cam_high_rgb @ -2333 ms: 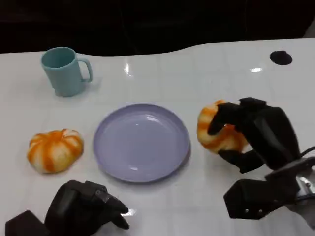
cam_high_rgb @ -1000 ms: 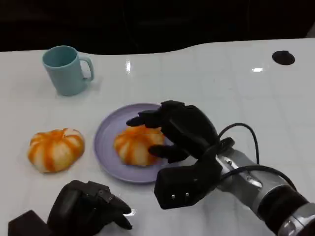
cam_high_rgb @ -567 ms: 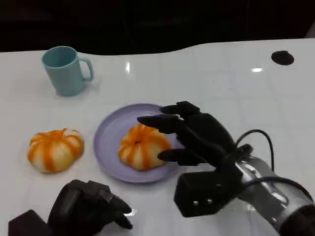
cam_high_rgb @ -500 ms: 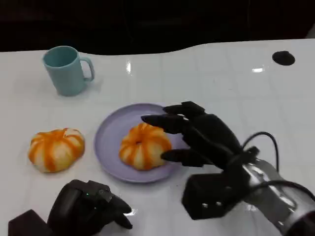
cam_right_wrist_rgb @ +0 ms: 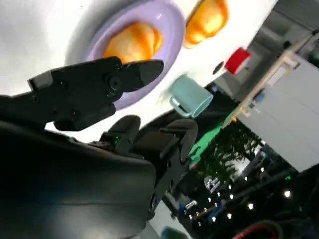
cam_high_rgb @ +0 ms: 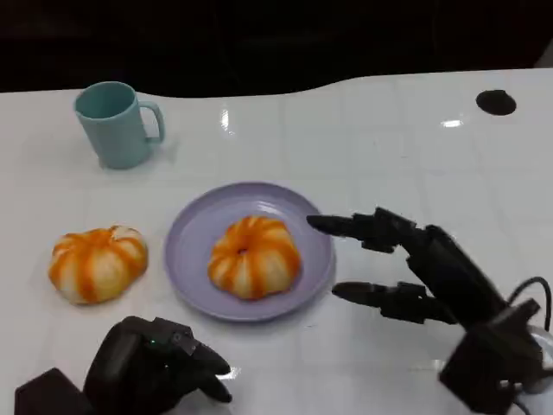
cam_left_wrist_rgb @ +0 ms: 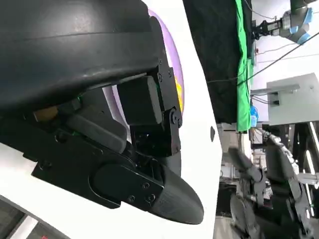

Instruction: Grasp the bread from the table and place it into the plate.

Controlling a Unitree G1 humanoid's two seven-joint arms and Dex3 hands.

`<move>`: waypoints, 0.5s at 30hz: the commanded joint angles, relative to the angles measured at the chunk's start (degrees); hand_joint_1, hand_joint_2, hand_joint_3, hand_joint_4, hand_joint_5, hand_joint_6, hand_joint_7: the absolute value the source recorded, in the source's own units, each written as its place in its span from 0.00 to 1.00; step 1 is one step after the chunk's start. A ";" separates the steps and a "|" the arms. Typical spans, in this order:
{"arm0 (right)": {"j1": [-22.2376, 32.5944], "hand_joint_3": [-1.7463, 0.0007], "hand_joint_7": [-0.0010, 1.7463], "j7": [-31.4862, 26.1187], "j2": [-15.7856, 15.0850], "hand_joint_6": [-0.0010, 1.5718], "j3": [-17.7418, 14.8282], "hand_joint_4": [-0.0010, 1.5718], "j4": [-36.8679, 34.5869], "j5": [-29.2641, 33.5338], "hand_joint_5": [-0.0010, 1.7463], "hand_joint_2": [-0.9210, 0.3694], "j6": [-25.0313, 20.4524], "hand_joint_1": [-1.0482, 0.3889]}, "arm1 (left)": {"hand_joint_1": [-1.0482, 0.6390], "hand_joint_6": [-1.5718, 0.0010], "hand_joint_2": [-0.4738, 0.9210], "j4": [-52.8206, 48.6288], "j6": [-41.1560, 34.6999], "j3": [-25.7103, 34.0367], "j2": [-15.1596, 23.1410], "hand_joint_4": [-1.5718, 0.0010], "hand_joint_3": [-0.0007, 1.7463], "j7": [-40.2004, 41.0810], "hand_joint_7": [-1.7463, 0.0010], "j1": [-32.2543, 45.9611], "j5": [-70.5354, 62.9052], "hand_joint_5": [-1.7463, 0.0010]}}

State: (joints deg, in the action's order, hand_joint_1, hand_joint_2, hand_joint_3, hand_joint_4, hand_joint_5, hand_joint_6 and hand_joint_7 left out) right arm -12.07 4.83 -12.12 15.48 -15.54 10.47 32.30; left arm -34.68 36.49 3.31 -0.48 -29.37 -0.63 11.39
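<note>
While bread (cam_high_rgb: 254,257) sits on plate (cam_high_rgb: 200,226), right hand (cam_high_rgb: 413,270) hovers empty.

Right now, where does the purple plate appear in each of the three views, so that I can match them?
Head view: the purple plate is at centre, holding one bread.
Left wrist view: a thin purple edge behind the left robot hand.
Right wrist view: the plate is beyond the right robot hand.
Shared landmark: the bread on it.

My head view is bright and slightly soft. Overhead light leaves small glare spots on the glossy white bench (cam_high_rgb: 389,156) beyond the plate (cam_high_rgb: 186,251); behind it all is black. My fingers (cam_right_wrist_rgb: 99,84) loom large in both wrist views.
</note>
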 commanded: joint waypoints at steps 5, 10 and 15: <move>8.36 0.64 0.20 10.53 -1.88 0.50 -5.07 0.36 8.47 -12.73 0.60 0.16 -6.08 0.61 | 0.00 0.00 0.98 -0.32 0.24 0.19 0.71 0.08 0.00 -0.12 0.87 -0.17 0.46 0.64; 12.52 0.64 0.50 15.44 -2.23 0.43 -7.16 0.38 13.34 -18.90 0.72 0.13 -12.06 0.61 | 0.00 0.00 0.98 -0.30 0.60 0.16 0.78 0.08 0.00 0.43 0.88 -0.17 -0.08 0.64; 16.33 0.70 0.64 16.25 -1.06 0.43 -8.54 0.42 16.60 -20.93 0.81 0.07 -14.80 0.62 | 0.00 0.00 0.98 -0.56 0.63 0.30 0.82 0.08 0.00 0.49 0.88 -0.24 -0.06 0.64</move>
State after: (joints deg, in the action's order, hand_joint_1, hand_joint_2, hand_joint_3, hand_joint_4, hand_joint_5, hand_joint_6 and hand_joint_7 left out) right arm 2.25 21.26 -13.48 8.29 -0.72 -9.77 18.33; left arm -35.03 36.56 3.30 -0.52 -29.34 -0.81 11.34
